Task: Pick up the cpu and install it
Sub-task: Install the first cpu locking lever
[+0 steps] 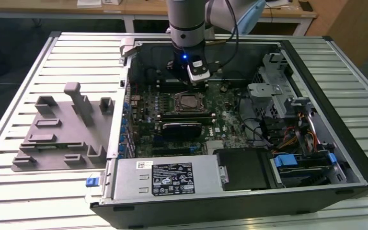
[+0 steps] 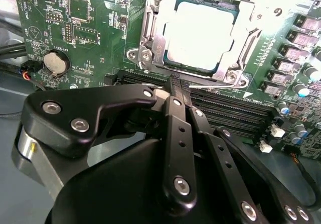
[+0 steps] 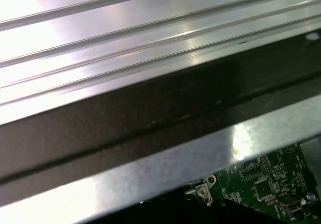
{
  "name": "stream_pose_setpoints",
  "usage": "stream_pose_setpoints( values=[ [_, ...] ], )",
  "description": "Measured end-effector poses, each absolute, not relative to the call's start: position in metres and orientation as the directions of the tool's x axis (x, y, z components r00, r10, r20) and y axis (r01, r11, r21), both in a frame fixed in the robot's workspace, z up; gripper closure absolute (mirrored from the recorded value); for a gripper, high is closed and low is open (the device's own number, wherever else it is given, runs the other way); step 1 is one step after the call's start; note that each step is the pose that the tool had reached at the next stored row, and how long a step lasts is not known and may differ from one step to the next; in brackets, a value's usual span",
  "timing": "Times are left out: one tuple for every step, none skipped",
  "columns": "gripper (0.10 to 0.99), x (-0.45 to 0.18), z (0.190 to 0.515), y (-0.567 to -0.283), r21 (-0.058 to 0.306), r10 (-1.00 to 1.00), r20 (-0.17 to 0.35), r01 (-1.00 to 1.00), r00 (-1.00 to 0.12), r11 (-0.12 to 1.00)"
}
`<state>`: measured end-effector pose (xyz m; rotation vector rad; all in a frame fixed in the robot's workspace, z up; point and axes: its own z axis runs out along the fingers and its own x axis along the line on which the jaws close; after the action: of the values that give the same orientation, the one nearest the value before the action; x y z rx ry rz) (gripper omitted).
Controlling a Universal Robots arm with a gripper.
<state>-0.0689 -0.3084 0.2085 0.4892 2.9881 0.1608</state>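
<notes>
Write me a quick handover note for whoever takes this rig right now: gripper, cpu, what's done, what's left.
Gripper: inside the open computer case, just beside the motherboard socket; fingers closed together, nothing visible between them.
Cpu: lying flat in the socket frame, shiny top up; the exterior view shows the socket mid-board, below the arm's wrist.
Done: cpu looks placed in the socket.
Left: whether it is fully seated or the retention frame latched cannot be told; check that.
Grey fixture block sits on the table at the exterior view's left.
</notes>
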Motion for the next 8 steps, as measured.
stream_pose_setpoints(
  values=[
    [0.976, -0.0689, 0.2084, -0.3079, 0.122, 0.323, -0.091, 0.311, -0.942, 0.942],
    [0.976, -0.0689, 0.2083, -0.3071, 0.122, 0.323, -0.091, 0.311, -0.942, 0.942],
    [0.976, -0.0689, 0.2082, -0.3063, 0.122, 0.323, -0.091, 0.311, -0.942, 0.942],
    [0.976, -0.0689, 0.2082, -0.3054, 0.122, 0.323, -0.091, 0.311, -0.942, 0.942],
    [0.976, -0.0689, 0.2081, -0.3049, 0.122, 0.323, -0.090, 0.311, -0.942, 0.942],
    [0.976, -0.0689, 0.2080, -0.3044, 0.122, 0.323, -0.091, 0.311, -0.942, 0.942],
    [0.976, -0.0689, 0.2079, -0.3041, 0.122, 0.323, -0.091, 0.311, -0.942, 0.942],
    [0.976, -0.0689, 0.2078, -0.3040, 0.122, 0.323, -0.091, 0.311, -0.942, 0.943]
  ],
)
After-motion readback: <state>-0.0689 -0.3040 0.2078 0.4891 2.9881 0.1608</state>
